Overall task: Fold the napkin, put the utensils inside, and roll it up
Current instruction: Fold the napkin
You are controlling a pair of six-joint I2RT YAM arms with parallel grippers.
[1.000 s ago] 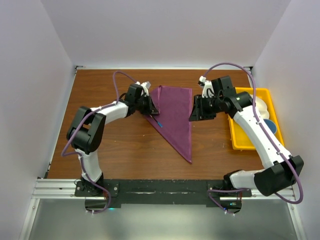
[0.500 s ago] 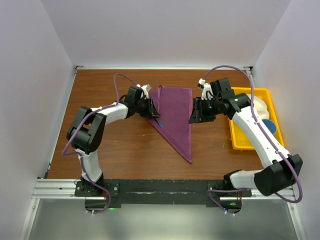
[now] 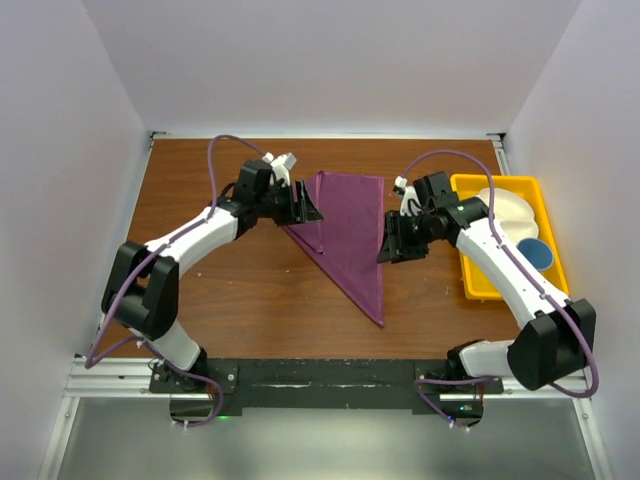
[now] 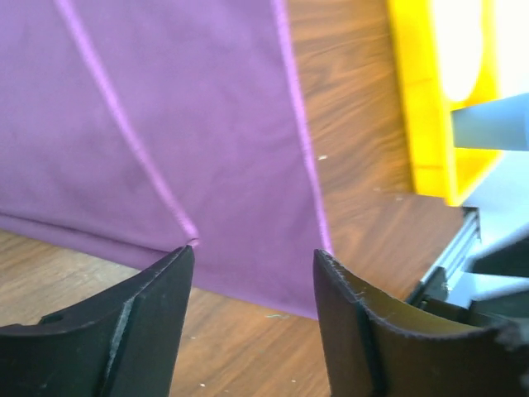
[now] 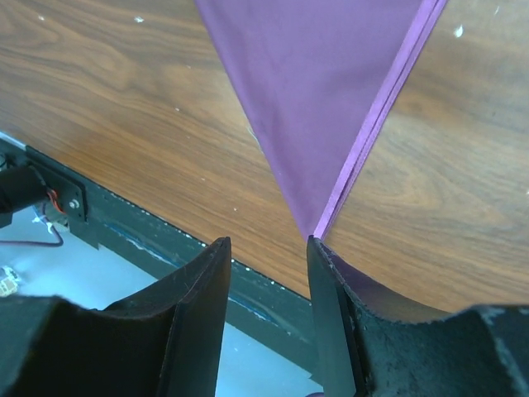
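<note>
Called for lifting wide-open, empty left gripper (image 4: 252, 253) straight off napkin (image 3: 350, 235) without snagging; right gripper (image 5: 268, 241) half-open, empty.

Napkin (image 5: 318, 99) point ends at parted jaws; wood table (image 5: 107, 99); black rail (image 5: 124, 211) beyond edge.

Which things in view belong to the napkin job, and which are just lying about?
For the job: the napkin, folded into a triangle.

Lying about: the yellow tray, with the white plate and the blue cup inside it.
</note>
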